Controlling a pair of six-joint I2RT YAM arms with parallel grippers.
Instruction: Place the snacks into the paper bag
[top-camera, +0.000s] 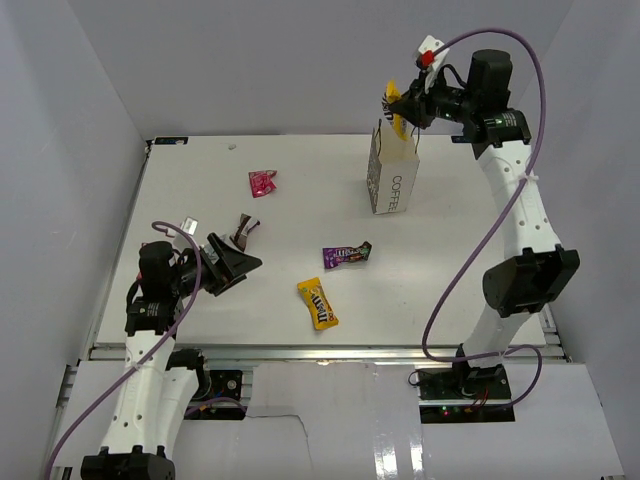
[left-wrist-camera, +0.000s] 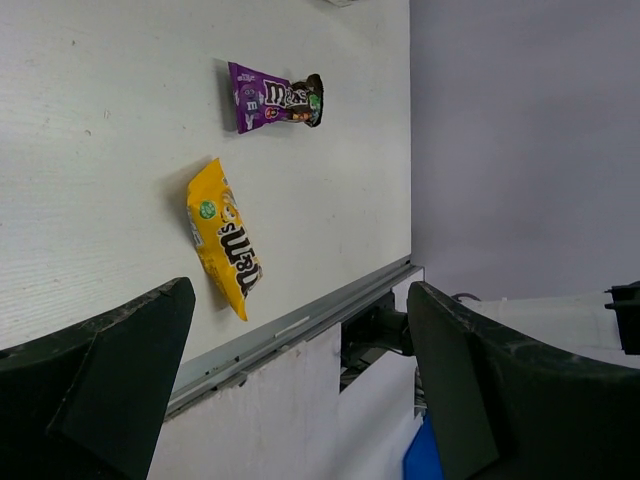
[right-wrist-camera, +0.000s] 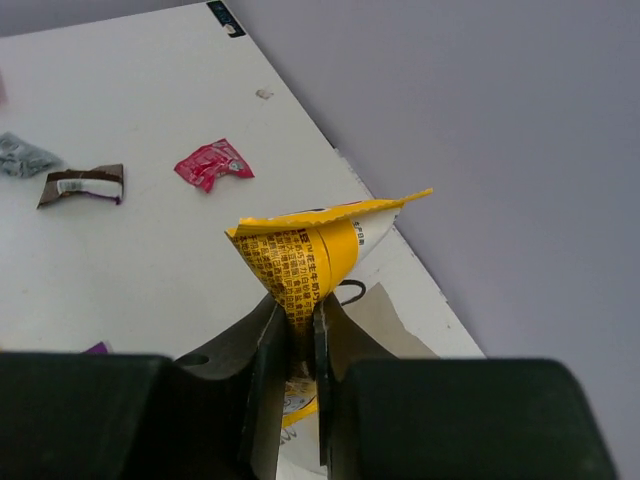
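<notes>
The right gripper (right-wrist-camera: 300, 325) pinches a yellow snack (right-wrist-camera: 320, 245) just above the paper bag (top-camera: 392, 182). The left gripper (top-camera: 232, 268) hangs released beside a brown wrapper (top-camera: 244, 229). A yellow packet (top-camera: 318, 303), purple packet (top-camera: 346, 255) and pink wrapper (top-camera: 262, 182) lie apart on the bench (top-camera: 460, 270).

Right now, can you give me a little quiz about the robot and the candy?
1. True or false: the right hand pinches a crinkly yellow wrapper over the white paper bag printed COFFEE.
2. Pick one. The left hand is: A) shut on a packet, B) open and empty, C) inside the bag.
3. Which lies nearer the flat yellow packet on the white table: the purple packet or the pink-red wrapper?

Key: 1 true; 2 B; 3 the purple packet.
</notes>
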